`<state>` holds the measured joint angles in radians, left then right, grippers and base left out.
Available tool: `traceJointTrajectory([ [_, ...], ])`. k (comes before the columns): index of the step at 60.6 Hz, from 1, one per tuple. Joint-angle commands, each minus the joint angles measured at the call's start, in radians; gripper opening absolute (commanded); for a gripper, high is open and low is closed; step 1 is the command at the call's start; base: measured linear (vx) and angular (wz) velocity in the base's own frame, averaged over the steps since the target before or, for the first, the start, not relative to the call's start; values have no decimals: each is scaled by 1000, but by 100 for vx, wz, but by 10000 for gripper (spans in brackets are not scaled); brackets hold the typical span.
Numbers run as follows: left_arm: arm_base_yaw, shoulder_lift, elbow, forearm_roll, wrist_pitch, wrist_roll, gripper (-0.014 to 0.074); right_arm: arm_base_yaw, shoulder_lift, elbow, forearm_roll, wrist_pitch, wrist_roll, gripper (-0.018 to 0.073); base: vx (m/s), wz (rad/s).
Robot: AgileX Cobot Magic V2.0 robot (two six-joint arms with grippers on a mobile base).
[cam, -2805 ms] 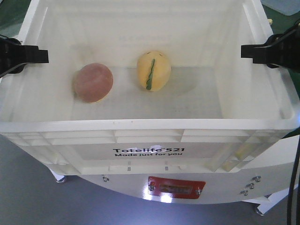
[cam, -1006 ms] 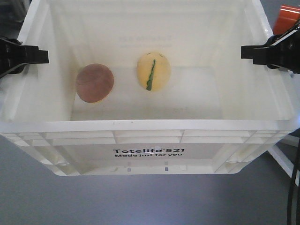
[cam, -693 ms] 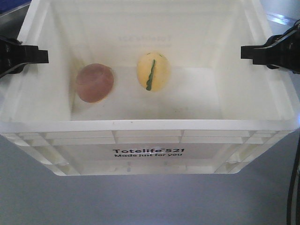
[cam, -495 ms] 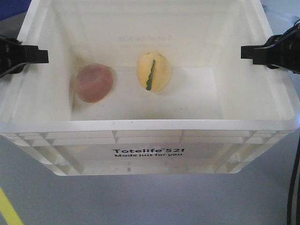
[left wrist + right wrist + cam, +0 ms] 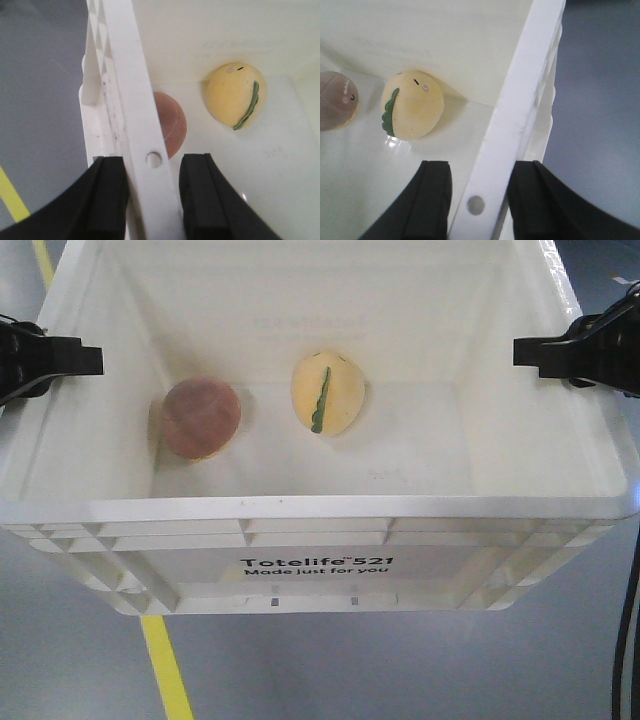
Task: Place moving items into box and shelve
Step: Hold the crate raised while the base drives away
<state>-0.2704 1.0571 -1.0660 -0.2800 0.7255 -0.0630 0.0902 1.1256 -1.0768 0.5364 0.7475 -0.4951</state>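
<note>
The white box (image 5: 320, 508) with black "Totelife 521" print hangs above the floor between my two grippers. My left gripper (image 5: 60, 358) is shut on its left rim (image 5: 127, 75), one finger outside and one inside the wall. On the opposite side my right gripper (image 5: 560, 352) clamps the right rim (image 5: 530, 75) the same way. Both moving items lie on the box floor: a pinkish-brown ball (image 5: 201, 418) at the left and a pale yellow egg shape with a green stripe (image 5: 327, 392) near the middle. The wrist views show the ball (image 5: 172, 127) (image 5: 337, 100) and the egg shape (image 5: 235, 95) (image 5: 412, 105) close together.
Grey floor lies under and around the box. A yellow floor line (image 5: 165, 670) runs beneath the box's front left corner and shows again at the top left (image 5: 42, 255). A black cable (image 5: 628, 640) hangs at the right edge.
The white surface with a red label below the box is gone and grey floor with a yellow line has slid in. Both grippers keep the same hold on the rims.
</note>
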Motion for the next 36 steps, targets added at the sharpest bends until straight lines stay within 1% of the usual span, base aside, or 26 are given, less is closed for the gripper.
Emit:
traceJointTrajectory([
  [1,-10,-31,-50,-92,-148,12,-6,11,-35,-41,93,-59,-51,-6,-10,60],
  [20,-10,-31,-50,-92,-148,12,-6,11,-35,-41,93,-51,-51,-6,-10,54],
  [36,-10,-31,-50,-92,-148,12,-6,11,-35,-41,93,-51,-51,-6,-9,45],
])
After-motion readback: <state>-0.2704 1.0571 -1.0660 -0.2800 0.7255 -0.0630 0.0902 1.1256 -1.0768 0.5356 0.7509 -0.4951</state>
